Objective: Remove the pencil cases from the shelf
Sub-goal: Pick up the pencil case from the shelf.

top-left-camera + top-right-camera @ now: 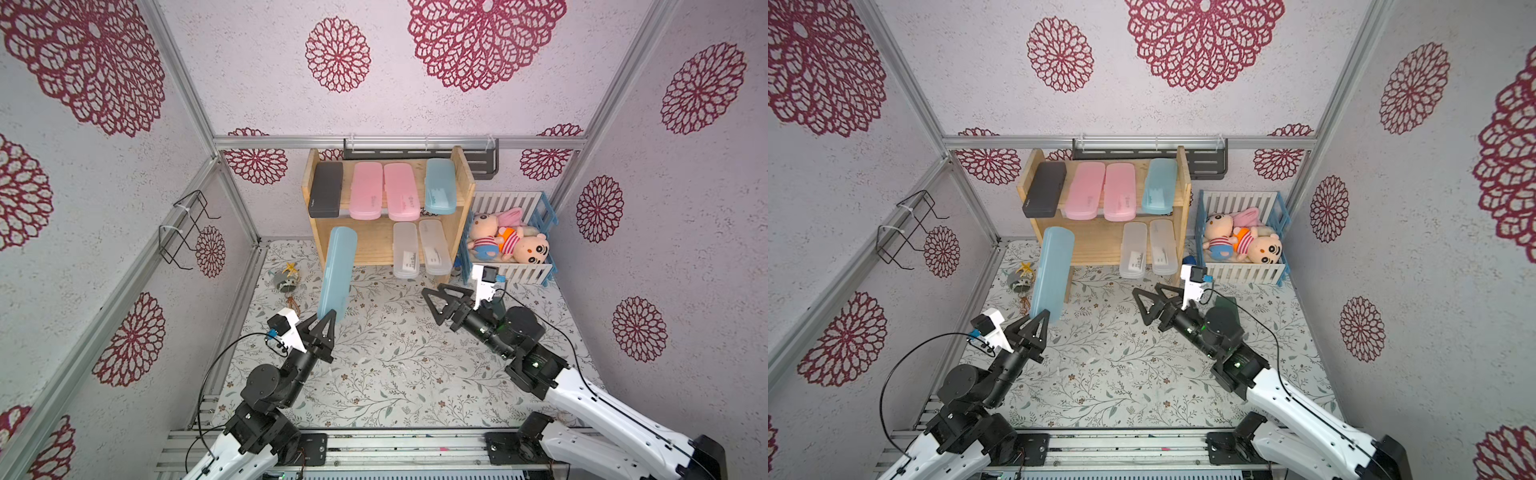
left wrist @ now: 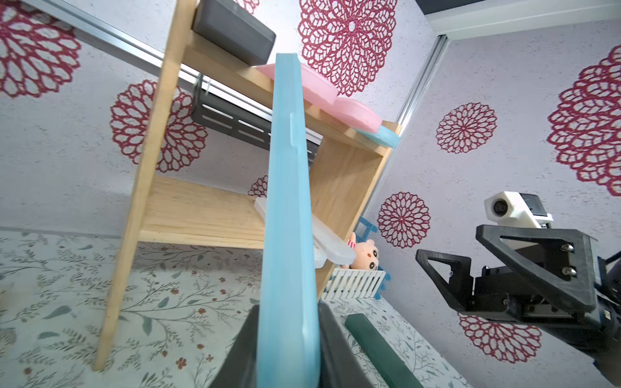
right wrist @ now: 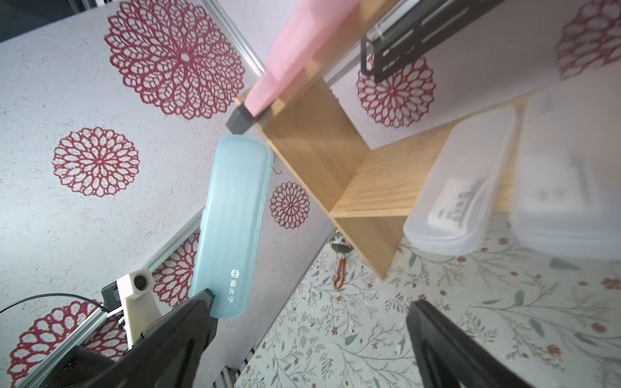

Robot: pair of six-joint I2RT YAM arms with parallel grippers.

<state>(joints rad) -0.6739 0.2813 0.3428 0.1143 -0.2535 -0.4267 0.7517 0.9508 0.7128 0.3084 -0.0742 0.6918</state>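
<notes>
Just before the shelf (image 1: 376, 245), the left claw (image 1: 327, 318) clamps a light blue pencil case (image 1: 338, 270) by one end, long axis tilted upward, free end towards that shelf. The right claw (image 1: 431, 288) gapes above the floral tabletop (image 1: 395, 365), between medallion-papered walls (image 1: 249, 83).

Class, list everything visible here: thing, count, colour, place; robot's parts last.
Two-tier wooden shelf: one, pale wood, back wall.
Black plastic pencil case: one, black, top tier, left end.
Pink plastic pencil cases: two, pink, top tier, middle.
Shelved light blue plastic pencil case: one, blue, top tier, right end.
Held light blue plastic pencil case: one, blue, raised before the shelf.
Frosted clear plastic pencil cases: two, clear, lower tier.
Dark green plastic pencil case: one, green, on the floral mat.
Slotted wall rack: one, dark grey, behind shelf.
Slatted crate holding plush toys: one, blue-white, beside shelf.
Wire rack: one, black, left wall.
Left pincer: one, black, shut on the held case.
Right pincer: one, black, open, empty.
</notes>
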